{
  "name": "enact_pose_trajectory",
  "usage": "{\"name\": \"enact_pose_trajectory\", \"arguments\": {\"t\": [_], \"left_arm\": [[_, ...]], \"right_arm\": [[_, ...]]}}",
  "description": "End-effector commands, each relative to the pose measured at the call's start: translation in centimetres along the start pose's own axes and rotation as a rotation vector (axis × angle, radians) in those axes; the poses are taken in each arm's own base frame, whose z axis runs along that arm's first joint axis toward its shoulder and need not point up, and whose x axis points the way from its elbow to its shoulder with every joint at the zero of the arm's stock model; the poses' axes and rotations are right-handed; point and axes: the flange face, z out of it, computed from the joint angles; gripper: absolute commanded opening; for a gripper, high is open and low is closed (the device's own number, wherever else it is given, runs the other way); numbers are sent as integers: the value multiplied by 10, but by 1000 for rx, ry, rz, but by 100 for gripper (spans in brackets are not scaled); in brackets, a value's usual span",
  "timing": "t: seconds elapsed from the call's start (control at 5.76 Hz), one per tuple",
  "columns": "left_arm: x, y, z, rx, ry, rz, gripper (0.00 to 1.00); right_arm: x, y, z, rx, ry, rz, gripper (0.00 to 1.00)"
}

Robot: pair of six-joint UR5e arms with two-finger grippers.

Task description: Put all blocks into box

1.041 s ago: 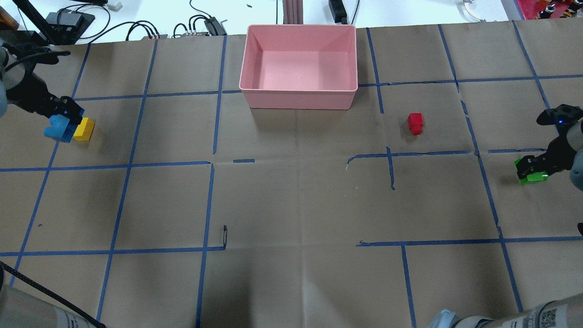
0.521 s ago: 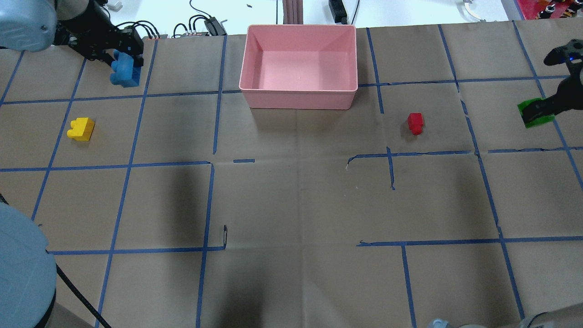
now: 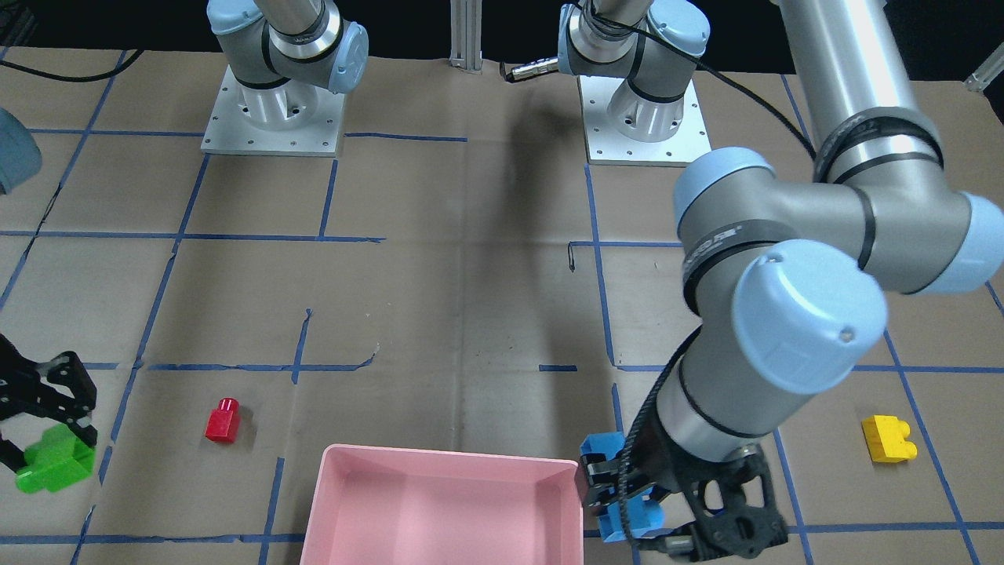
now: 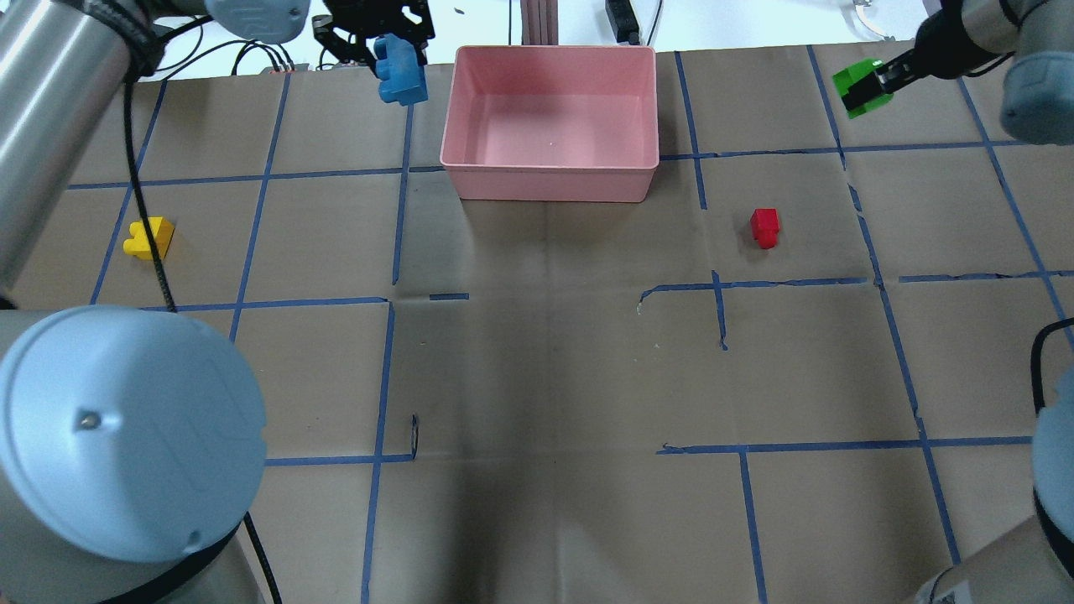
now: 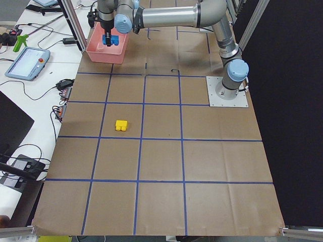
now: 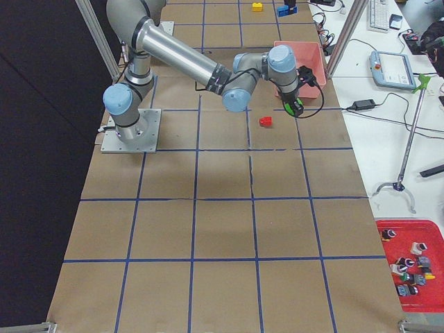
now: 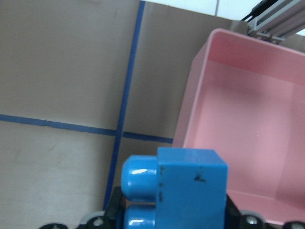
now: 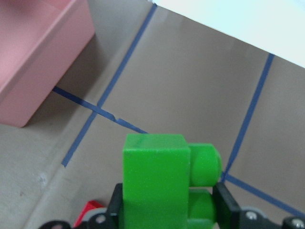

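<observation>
Left arm point(image 3: 847, 71): silver tubes, pale blue joint caps point(image 3: 808, 314), braided black cable point(image 3: 631, 451); black openwork left gripper point(image 4: 394, 49); square white base plate point(image 3: 604, 149) with screws.

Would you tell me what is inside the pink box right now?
Nothing: the pink box shows bare floor overhead. A floor strip behind its near wall is hidden. The blue brick hangs outside its rim.

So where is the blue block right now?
Overhead view, top left of centre: the blue block is held by the left gripper, just left of the box, not over it.
</observation>
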Motion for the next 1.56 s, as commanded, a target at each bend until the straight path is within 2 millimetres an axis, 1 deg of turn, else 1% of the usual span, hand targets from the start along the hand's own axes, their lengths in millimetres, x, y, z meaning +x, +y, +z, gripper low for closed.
{"name": "enact_pose_trajectory", "arguments": {"t": [0.0, 0.17, 0.35, 0.52, 0.69, 0.87, 1.04, 1.21, 1.39], "left_arm": [[36, -18, 81, 10, 9, 10, 28], [45, -13, 106, 4, -14, 25, 28], [47, -12, 105, 13, -26, 26, 38], [50, -13, 105, 41, -13, -41, 76], [54, -12, 99, 48, -2, -50, 99], [56, -10, 84, 57, 1, -46, 100], [52, -6, 49, 48, -5, -36, 100], [37, 1, 5, 17, -25, -31, 100], [12, 2, -34, -4, -41, -65, 100]], "right_arm": [[-63, -94, 53, 53, -66, -149, 5], [-100, -130, 64, 69, -76, -149, 6], [-124, -141, 79, 63, -96, -160, 7], [-144, -146, 86, 56, -113, -115, 7], [-153, -148, 88, 54, -118, -121, 9], [-164, -150, 95, 46, -129, -114, 9], [-192, -155, 111, 39, -162, -73, 10], [-220, -157, 133, 13, -180, -83, 11], [-235, -163, 132, 24, -197, -67, 44]]}}
